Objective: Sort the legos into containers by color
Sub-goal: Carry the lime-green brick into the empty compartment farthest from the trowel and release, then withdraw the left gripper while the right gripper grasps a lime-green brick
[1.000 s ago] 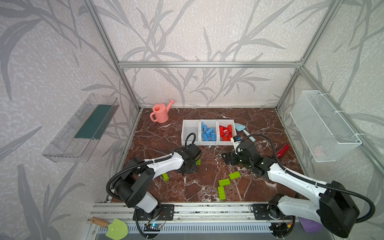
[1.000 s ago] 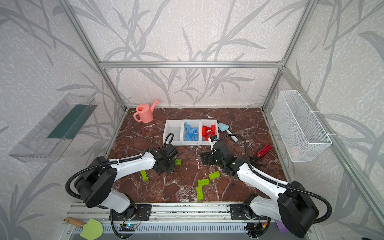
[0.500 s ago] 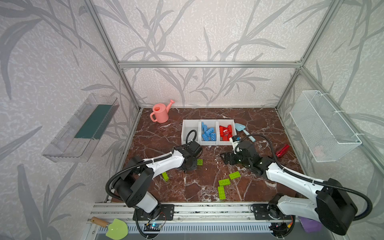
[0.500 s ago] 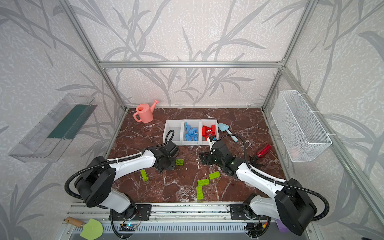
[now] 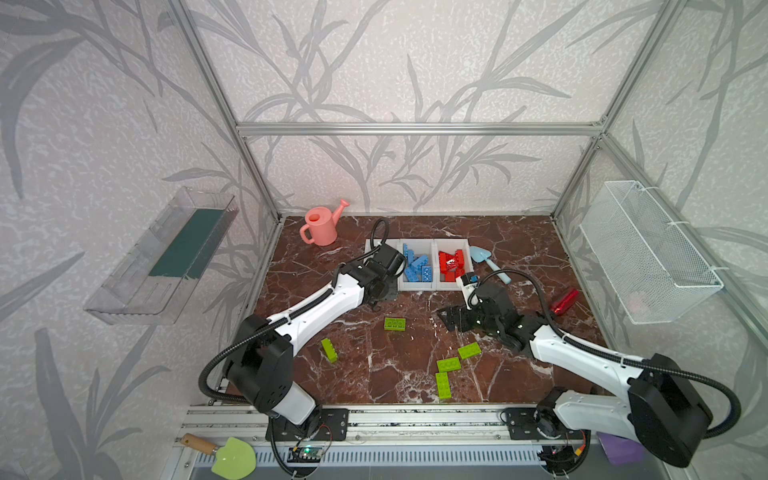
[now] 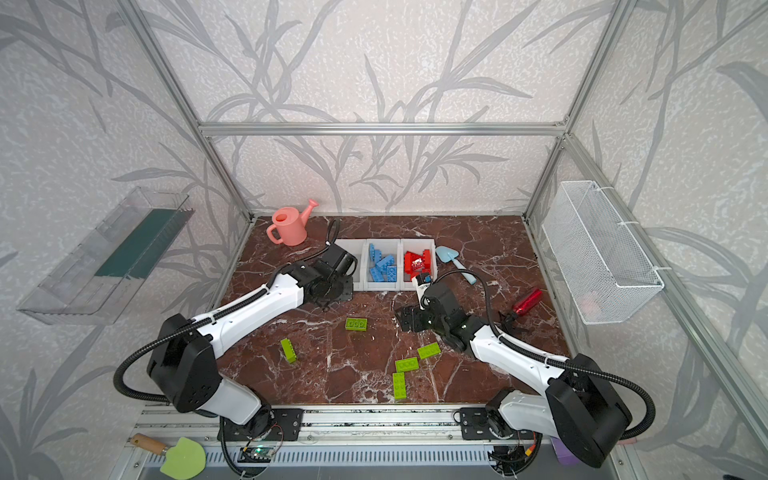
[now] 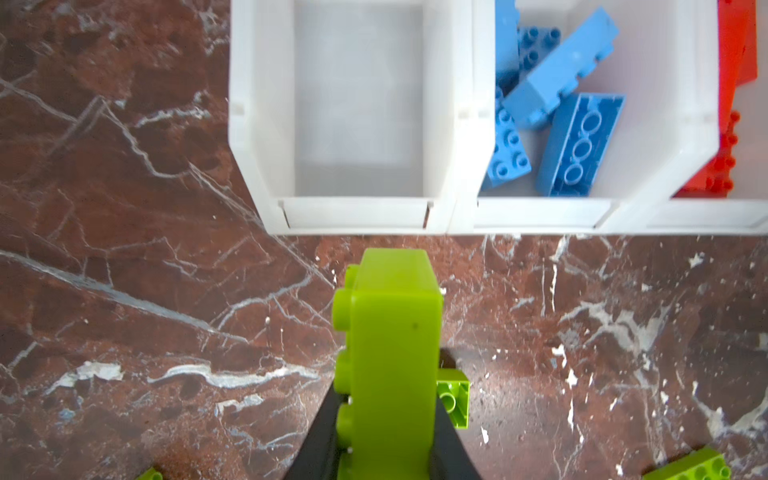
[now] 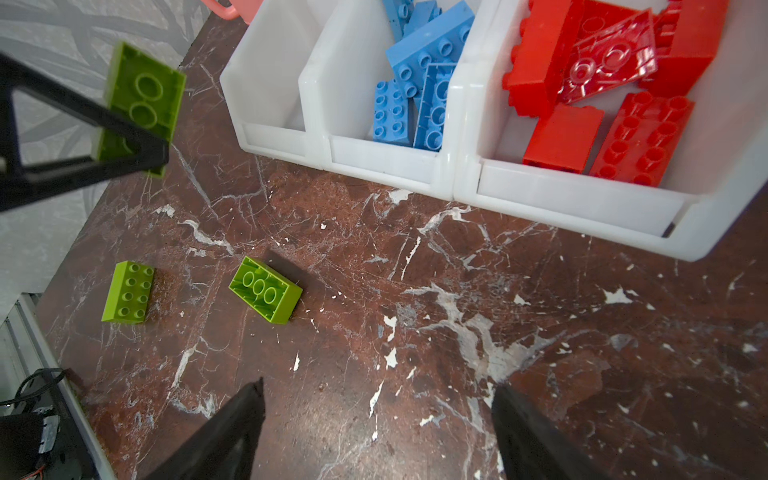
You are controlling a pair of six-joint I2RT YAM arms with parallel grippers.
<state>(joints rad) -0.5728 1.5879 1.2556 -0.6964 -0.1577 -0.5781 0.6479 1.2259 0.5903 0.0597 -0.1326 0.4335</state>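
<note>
My left gripper [image 7: 386, 415] is shut on a lime green lego [image 7: 392, 365], holding it above the floor just in front of the containers [image 7: 357, 216]. The bin nearest it is empty. The middle bin holds blue legos [image 7: 557, 95] and the third holds red legos [image 8: 602, 83]. In both top views the left gripper [image 5: 384, 291] hides its brick; the right wrist view shows that brick [image 8: 141, 104] in the jaws. Several green legos lie loose on the floor [image 5: 395, 323] [image 5: 329, 350] [image 5: 449, 364]. My right gripper [image 8: 374, 399] [image 5: 451, 320] stands open over bare marble, holding nothing.
A pink watering can [image 5: 321, 222] stands at the back left. A blue scoop [image 5: 482, 257] lies right of the bins and a shiny red object [image 5: 564, 300] near the right wall. A wire basket [image 5: 648, 257] and a clear tray [image 5: 166, 257] hang on the side walls.
My left gripper has shut on a green lego and carried it up and back toward the bins. The right arm has barely moved.
</note>
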